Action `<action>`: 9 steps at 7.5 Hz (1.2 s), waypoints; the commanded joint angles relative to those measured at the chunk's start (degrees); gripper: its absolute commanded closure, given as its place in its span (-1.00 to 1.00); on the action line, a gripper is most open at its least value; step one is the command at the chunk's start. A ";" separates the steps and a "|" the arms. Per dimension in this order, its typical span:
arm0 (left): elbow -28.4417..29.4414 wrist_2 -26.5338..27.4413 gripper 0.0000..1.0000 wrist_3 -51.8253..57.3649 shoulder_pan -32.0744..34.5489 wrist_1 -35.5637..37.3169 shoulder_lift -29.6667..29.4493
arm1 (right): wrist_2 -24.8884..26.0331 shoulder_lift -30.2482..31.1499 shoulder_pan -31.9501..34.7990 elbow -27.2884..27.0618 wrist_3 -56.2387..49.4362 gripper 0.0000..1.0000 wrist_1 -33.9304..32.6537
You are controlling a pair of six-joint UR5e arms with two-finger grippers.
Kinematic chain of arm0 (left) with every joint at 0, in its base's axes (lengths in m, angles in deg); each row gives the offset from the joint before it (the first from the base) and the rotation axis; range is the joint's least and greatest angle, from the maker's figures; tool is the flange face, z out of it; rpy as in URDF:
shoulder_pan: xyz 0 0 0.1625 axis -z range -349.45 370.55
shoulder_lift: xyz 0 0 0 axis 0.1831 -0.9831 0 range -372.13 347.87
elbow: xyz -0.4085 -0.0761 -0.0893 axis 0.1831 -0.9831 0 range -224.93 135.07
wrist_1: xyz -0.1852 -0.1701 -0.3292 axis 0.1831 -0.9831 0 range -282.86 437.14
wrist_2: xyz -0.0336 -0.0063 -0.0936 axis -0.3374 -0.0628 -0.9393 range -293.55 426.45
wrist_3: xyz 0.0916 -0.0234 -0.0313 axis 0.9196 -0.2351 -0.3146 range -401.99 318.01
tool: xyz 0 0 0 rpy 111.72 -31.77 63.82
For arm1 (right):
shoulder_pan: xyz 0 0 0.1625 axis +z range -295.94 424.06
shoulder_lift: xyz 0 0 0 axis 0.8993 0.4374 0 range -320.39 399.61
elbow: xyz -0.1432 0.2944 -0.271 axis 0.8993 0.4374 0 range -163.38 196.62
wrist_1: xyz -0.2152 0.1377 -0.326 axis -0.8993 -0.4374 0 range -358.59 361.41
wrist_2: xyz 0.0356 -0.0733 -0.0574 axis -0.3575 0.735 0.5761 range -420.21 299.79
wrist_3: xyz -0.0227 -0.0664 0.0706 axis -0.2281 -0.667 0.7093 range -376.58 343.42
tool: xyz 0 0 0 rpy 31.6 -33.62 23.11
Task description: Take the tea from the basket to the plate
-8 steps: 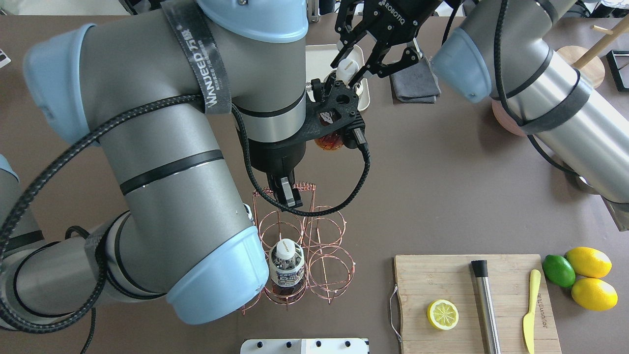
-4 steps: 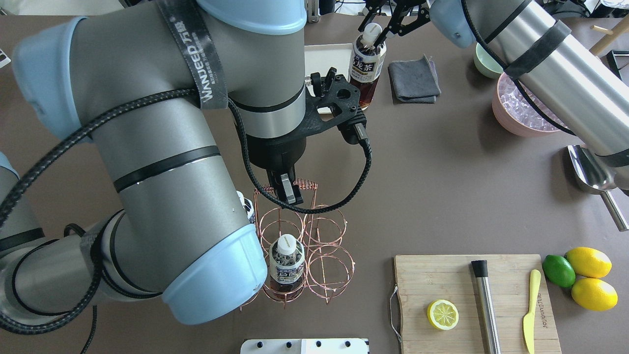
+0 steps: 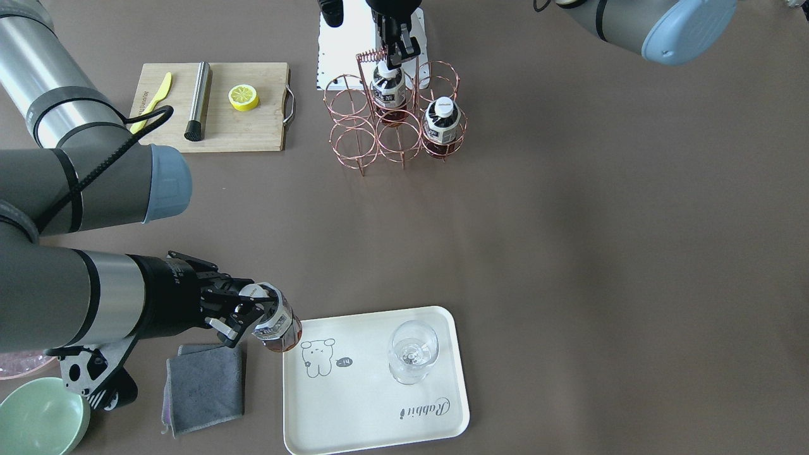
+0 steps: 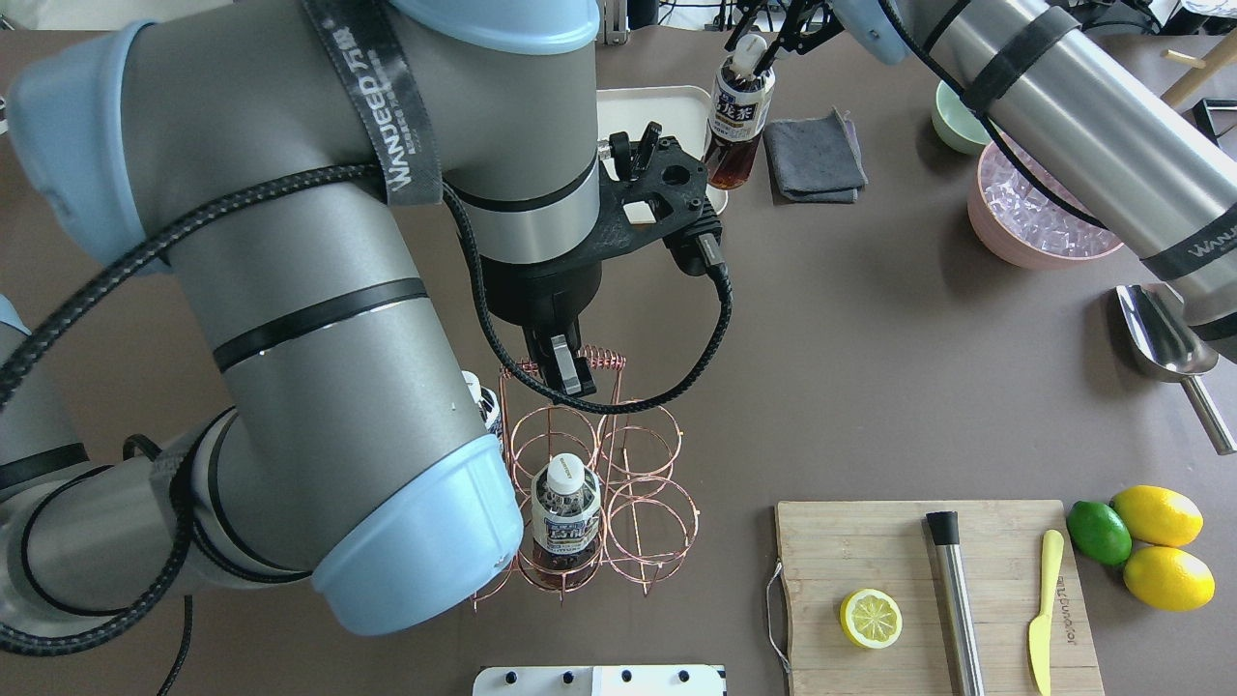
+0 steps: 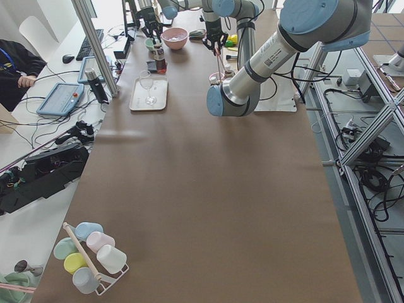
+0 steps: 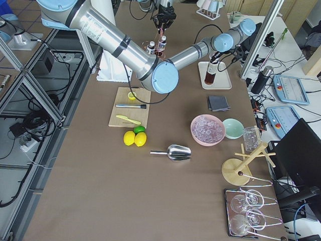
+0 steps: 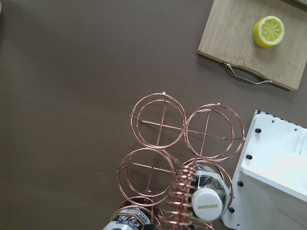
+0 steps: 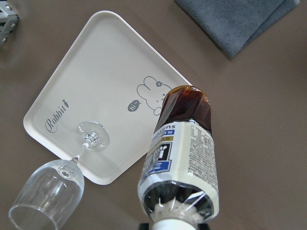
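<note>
Judged light, stiff and slick, the tea (image 3: pixel 275 325) is gripped at its neck by the right tool (image 3: pixel 246 309). The basket (image 4: pixel 611 464) is clamped at its handle by the left tool (image 4: pixel 565 372).

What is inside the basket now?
The basket holds a handle-side tea and a corner tea; four rings are empty. Overhead, the left arm mostly covers the corner tea.

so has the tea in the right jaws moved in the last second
Yes. In the overhead view the tea has shifted rightward, closer to the grey cloth.
</note>
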 commanded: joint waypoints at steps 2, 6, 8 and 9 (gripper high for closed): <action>-0.25 -0.09 1.00 0.09 1.89 1.37 -1.65 | 4.58 -5.20 -2.02 8.96 -0.49 1.00 9.22; -0.86 -0.61 1.00 1.22 6.27 4.26 -2.26 | 12.15 -6.52 -6.07 8.96 -2.93 1.00 14.16; -2.62 -2.27 1.00 5.09 12.07 8.39 -2.44 | 13.12 -7.13 -6.16 9.05 -3.22 1.00 14.16; -4.36 -2.63 1.00 7.53 14.62 10.31 -1.83 | 13.30 -7.22 -6.33 9.05 -3.22 1.00 14.16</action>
